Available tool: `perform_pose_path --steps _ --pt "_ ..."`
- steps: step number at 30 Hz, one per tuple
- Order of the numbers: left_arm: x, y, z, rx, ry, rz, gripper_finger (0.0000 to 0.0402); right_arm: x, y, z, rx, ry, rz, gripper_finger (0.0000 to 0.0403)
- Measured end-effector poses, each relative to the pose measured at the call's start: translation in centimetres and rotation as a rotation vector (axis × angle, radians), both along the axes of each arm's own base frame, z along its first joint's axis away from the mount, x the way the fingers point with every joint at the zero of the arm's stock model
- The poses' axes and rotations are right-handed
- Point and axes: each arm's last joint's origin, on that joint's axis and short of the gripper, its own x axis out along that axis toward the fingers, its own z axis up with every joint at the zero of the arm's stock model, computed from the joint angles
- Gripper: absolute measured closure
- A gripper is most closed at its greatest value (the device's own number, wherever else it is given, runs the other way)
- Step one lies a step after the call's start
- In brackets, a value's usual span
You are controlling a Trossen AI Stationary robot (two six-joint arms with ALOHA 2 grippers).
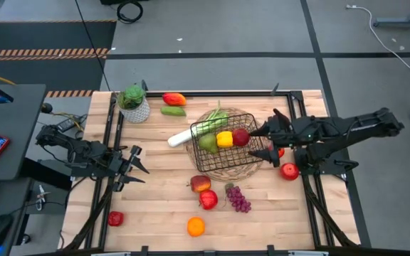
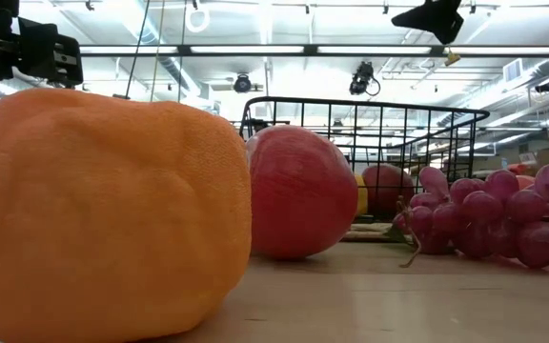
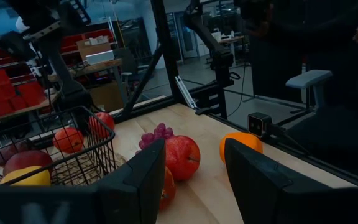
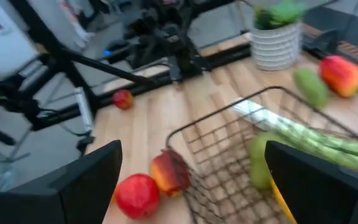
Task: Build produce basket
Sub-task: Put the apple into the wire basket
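Observation:
The black wire basket (image 1: 228,165) stands on a round woven mat in the middle of the table. It holds a green piece (image 1: 207,143), a yellow piece (image 1: 224,139) and a red apple (image 1: 240,136). My right gripper (image 1: 256,142) hangs open over the basket's right side and touches nothing; in its wrist view (image 4: 194,158) the basket (image 4: 229,143) lies beyond the fingers. My left gripper (image 1: 138,168) waits open at the table's left edge, nothing between its fingers (image 3: 194,162). Two red apples (image 1: 200,183) (image 1: 208,199), grapes (image 1: 238,198) and an orange (image 1: 196,227) lie loose near the front.
A potted plant (image 1: 134,104), a red-yellow fruit (image 1: 174,99) and a green vegetable (image 1: 173,111) sit at the far left. A small red piece (image 1: 115,218) lies front left, a red apple (image 1: 289,171) right of the basket. A black frame borders the table.

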Motion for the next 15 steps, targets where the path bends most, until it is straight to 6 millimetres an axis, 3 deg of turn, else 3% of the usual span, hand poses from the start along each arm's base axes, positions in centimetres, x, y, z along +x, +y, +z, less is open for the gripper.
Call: perform_pose_path --steps 6,15 --pt "0.0 0.0 0.0 0.0 0.0 0.0 0.023 1.6 1.4 -1.6 0.028 -0.066 0.107 0.0003" --pt "0.0 0.0 0.0 0.0 0.0 0.0 0.023 5.8 4.5 -4.0 0.015 0.012 0.192 0.0003"
